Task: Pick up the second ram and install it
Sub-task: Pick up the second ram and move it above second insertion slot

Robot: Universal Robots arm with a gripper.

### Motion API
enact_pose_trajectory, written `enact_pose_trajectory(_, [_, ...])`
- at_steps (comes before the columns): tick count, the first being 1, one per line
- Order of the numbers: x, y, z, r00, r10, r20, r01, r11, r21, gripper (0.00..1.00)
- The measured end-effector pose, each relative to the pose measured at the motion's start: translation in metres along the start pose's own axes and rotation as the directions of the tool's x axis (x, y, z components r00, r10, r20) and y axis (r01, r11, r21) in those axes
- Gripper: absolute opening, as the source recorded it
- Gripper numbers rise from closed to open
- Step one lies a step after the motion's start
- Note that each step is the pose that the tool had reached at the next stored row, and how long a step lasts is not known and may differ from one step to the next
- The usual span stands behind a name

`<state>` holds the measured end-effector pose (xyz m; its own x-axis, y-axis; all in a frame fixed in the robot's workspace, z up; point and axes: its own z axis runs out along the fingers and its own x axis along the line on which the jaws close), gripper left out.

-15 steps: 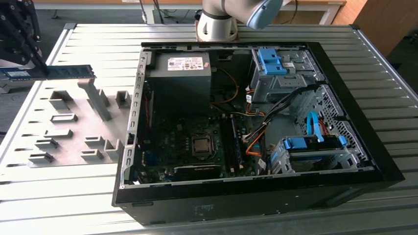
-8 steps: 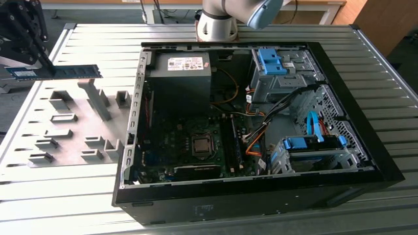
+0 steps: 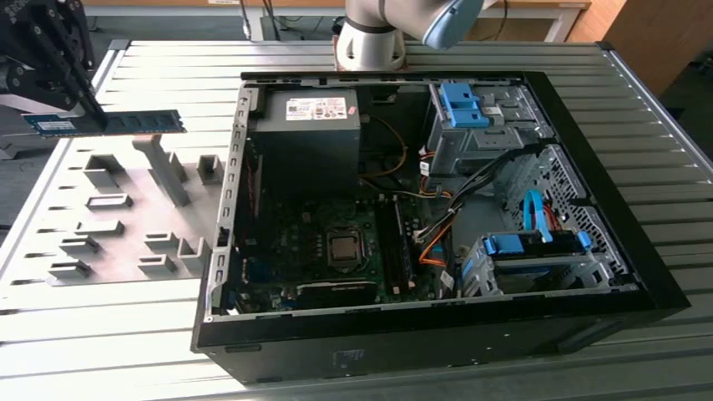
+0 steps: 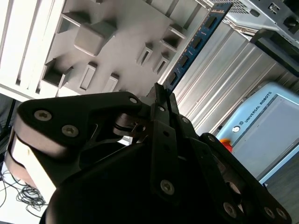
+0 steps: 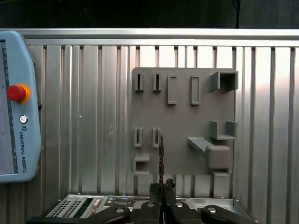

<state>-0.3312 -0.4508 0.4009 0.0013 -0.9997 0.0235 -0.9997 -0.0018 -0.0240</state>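
Black two-finger gripper (image 4: 161,95) clamped near the middle of thin blue-green ram stick (image 3: 134,122), held level above grey slotted holder plate (image 3: 134,180), at the exterior view's left of open black computer case (image 3: 446,334).

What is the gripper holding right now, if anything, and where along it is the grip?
The gripper is shut on the second ram, clamped near its middle. The rest of the stick juts free over the grey holder plate.
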Motion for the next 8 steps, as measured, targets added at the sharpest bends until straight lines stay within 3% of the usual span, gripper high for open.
enact_pose_trajectory(8, [0.0, -0.0103, 0.0003, 1.0, 0.0, 0.0, 0.0, 1.0, 0.0, 0.14])
